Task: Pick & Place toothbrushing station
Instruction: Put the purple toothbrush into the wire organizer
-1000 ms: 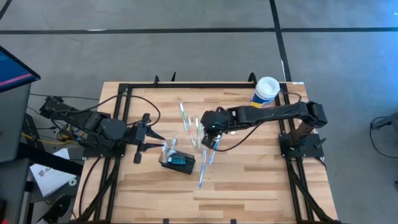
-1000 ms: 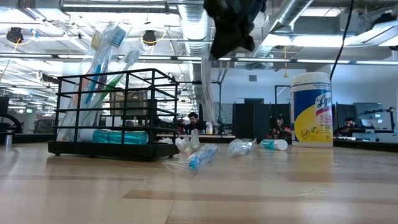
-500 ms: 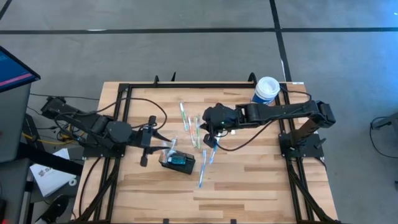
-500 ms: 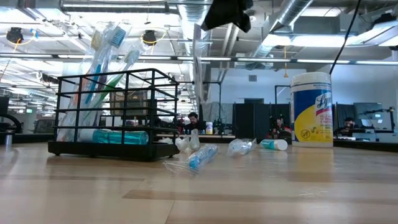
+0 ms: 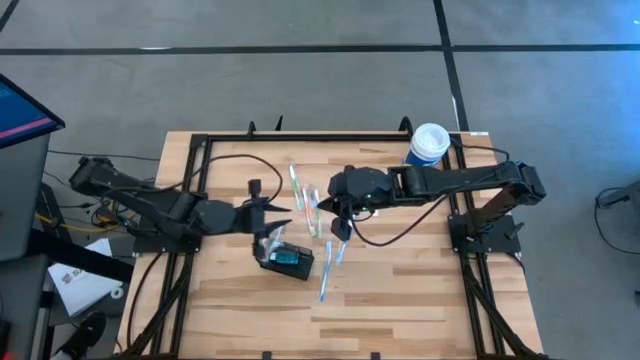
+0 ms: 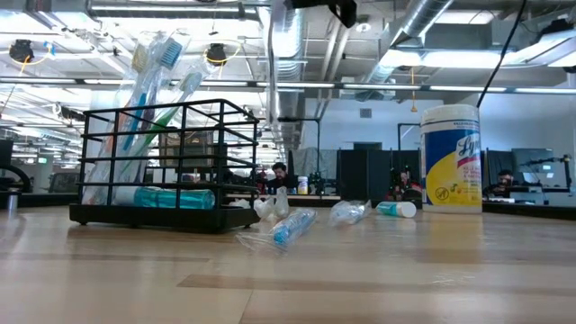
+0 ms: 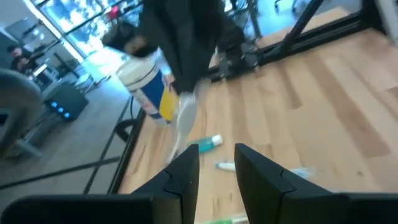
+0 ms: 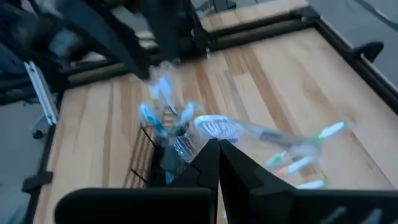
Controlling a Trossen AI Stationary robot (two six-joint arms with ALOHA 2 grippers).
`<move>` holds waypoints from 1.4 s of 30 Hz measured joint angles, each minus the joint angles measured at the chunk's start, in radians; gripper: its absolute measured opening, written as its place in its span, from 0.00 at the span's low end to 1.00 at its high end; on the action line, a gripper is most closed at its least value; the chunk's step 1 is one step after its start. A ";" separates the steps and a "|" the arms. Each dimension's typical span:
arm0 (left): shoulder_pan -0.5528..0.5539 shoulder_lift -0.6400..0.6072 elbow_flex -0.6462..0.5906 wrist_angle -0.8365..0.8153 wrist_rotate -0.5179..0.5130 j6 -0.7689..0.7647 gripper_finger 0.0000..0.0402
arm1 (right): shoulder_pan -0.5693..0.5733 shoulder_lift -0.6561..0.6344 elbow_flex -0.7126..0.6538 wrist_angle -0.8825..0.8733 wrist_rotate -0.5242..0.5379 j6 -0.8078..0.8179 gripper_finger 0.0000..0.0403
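Toothbrushing station [image 5: 285, 258]: 1; wrapped toothbrushes inside [image 6: 153, 67]: 3.

arms: 2, dark, jointed | cables: black, looped | markings: likely none, view blurred

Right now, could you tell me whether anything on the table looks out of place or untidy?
Yes. Several wrapped toothbrushes lie scattered on the wooden table beside the black wire holder rather than in it. The right gripper hangs above them, shut on a wrapped toothbrush.
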 joint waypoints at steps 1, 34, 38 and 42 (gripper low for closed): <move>0.007 0.009 0.000 0.005 -0.001 0.000 0.24 | 0.001 -0.003 0.001 0.011 0.000 0.000 0.00; 0.113 0.164 0.001 0.294 -0.016 0.104 0.40 | 0.051 -0.013 0.059 0.025 -0.001 -0.067 0.00; 0.116 0.201 0.000 0.344 -0.015 0.108 0.37 | 0.051 -0.013 0.059 0.025 -0.001 -0.067 0.00; 0.116 0.218 0.000 0.351 -0.014 0.112 0.33 | 0.051 -0.013 0.060 0.021 -0.001 -0.067 0.00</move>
